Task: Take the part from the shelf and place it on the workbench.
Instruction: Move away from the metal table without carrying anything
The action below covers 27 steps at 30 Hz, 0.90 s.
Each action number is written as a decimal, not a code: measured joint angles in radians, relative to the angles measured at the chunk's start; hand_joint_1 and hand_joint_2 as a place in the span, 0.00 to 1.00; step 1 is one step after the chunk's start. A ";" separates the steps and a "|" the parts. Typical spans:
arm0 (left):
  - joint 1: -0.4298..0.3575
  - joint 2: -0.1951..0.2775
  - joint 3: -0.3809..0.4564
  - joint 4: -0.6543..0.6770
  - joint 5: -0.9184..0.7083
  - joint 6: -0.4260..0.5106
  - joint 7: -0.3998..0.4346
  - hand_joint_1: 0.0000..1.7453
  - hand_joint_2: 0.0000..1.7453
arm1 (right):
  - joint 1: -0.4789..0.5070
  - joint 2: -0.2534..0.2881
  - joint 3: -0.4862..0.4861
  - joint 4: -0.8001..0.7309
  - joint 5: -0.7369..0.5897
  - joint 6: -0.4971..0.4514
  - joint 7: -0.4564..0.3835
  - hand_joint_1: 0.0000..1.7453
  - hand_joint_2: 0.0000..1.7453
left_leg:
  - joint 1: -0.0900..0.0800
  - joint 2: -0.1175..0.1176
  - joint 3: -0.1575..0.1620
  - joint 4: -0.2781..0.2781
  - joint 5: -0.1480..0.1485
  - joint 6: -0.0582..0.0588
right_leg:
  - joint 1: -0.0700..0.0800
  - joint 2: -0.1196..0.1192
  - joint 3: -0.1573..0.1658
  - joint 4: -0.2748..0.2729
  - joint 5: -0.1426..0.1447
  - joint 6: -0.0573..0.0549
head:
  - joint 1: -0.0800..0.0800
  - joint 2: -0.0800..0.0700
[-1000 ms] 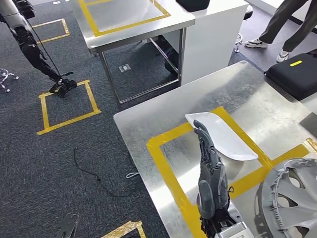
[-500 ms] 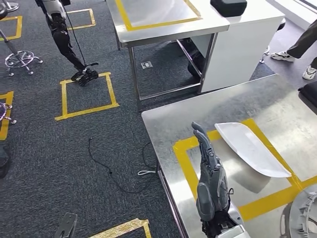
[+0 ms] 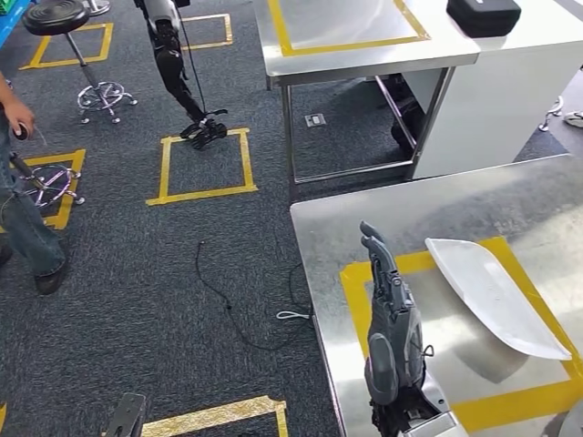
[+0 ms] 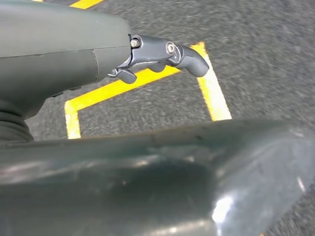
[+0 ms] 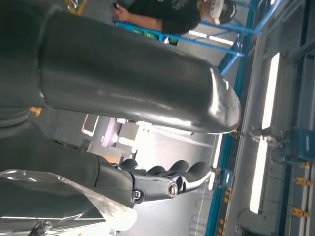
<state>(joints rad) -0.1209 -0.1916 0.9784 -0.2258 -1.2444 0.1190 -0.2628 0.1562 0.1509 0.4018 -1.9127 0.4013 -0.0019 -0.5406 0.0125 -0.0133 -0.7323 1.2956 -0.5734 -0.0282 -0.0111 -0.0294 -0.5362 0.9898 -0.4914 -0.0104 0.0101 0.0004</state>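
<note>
Over the near edge of the workbench (image 3: 413, 214), the right hand (image 3: 393, 332) stands upright with its fingers (image 3: 376, 259) stretched out and close together, grasping nothing. It hovers above the near corner of the yellow tape frame (image 3: 354, 282) marked on the workbench top. The left hand (image 4: 163, 51) hangs off the workbench, above carpet (image 4: 260, 54) crossed by a yellow tape line. Its fingers are loosely extended and it holds nothing.

The part (image 3: 492, 296), a white curved panel, lies flat on the workbench inside the tape frame, just beside the right hand but clear of its fingers. One end reaches the frame's far strip and the other points toward the near right side.

Judged from this, the main work looks done: the part rests on the workbench in the marked area and the right hand has let go. What seems left is small, namely drawing the right hand back from the workbench without brushing the panel.

Beyond the workbench's far edge stands a second metal table (image 3: 357, 55) carrying a black case (image 3: 483, 15). A loose cable (image 3: 233, 309) lies on the carpet off the left side of the workbench, and a person (image 3: 24, 218) stands well away on that same side.
</note>
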 joint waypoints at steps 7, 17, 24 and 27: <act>0.000 -0.002 0.000 0.000 0.000 0.000 0.000 0.00 0.00 | 0.000 0.000 0.000 -0.001 0.000 0.000 0.000 0.00 0.00 | 0.002 0.061 0.140 -0.272 0.110 0.011 | 0.008 -0.063 0.016 0.009 -0.021 0.037 | 0.002 0.000; 0.001 0.002 0.001 0.000 0.000 0.001 0.000 0.00 0.00 | 0.001 -0.002 -0.002 -0.003 0.001 -0.002 0.000 0.00 0.00 | -0.012 -0.053 0.140 -0.278 0.117 0.055 | 0.006 0.038 -0.121 0.244 -0.090 0.034 | 0.012 0.000; 0.002 0.000 0.001 0.000 -0.003 0.001 0.000 0.00 0.00 | -0.002 -0.002 -0.002 -0.003 0.001 -0.004 0.000 0.00 0.00 | -0.005 -0.127 0.127 -0.276 0.124 0.026 | 0.009 0.096 -0.011 0.014 0.000 0.015 | 0.010 0.000; -0.001 0.001 0.001 0.000 -0.003 0.001 0.000 0.00 0.00 | -0.004 -0.002 0.000 -0.003 0.001 -0.003 0.000 0.00 0.00 | -0.010 -0.046 0.083 -0.177 0.063 0.016 | 0.006 0.047 0.001 -0.003 0.007 0.002 | 0.006 0.000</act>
<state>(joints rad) -0.1215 -0.1903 0.9795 -0.2258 -1.2470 0.1202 -0.2629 0.1524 0.1484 0.4016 -1.9160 0.4025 -0.0053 -0.5407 0.0024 -0.0592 -0.6493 1.1185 -0.5100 -0.0126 -0.0049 0.0179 -0.5351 0.9871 -0.4847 -0.0083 0.0157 0.0003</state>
